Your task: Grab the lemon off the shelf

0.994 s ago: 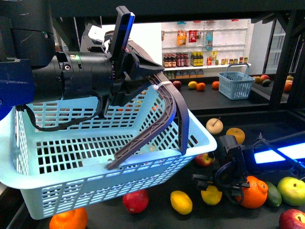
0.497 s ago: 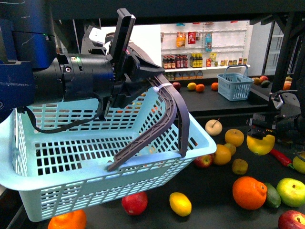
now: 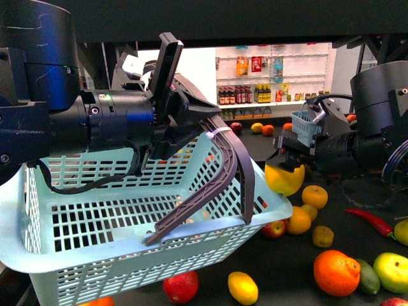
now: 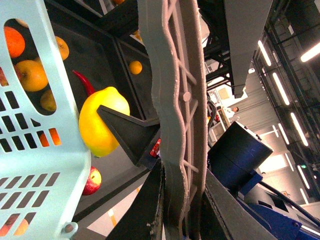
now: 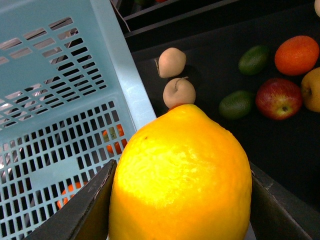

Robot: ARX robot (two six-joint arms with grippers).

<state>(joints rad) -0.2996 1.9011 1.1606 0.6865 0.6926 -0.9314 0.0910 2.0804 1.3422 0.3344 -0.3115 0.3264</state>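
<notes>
My right gripper (image 3: 287,167) is shut on the lemon (image 3: 284,180), a bright yellow oval fruit that hangs just right of the pale blue basket's (image 3: 127,210) rim, above the shelf's dark tray (image 3: 280,258). In the right wrist view the lemon (image 5: 182,175) fills the space between both jaws of that gripper (image 5: 182,205), with the basket wall (image 5: 75,75) close beside it. My left gripper (image 3: 188,108) is shut on the basket handle (image 3: 228,159) and holds the basket up. The left wrist view shows the handle (image 4: 175,100) clamped in the gripper (image 4: 175,200), and the lemon (image 4: 102,122) beyond the basket (image 4: 60,165).
Loose fruit lies on the tray: an orange (image 3: 336,272), a red apple (image 3: 181,286), a small yellow egg-shaped fruit (image 3: 243,287), a green apple (image 3: 392,271) and a red chili (image 3: 370,221). A small blue basket (image 3: 305,127) and white store shelves (image 3: 274,70) stand behind.
My right gripper has lifted the lemon off the tray, swung up to the right, then come left to the basket's rim. The basket has barely moved.
</notes>
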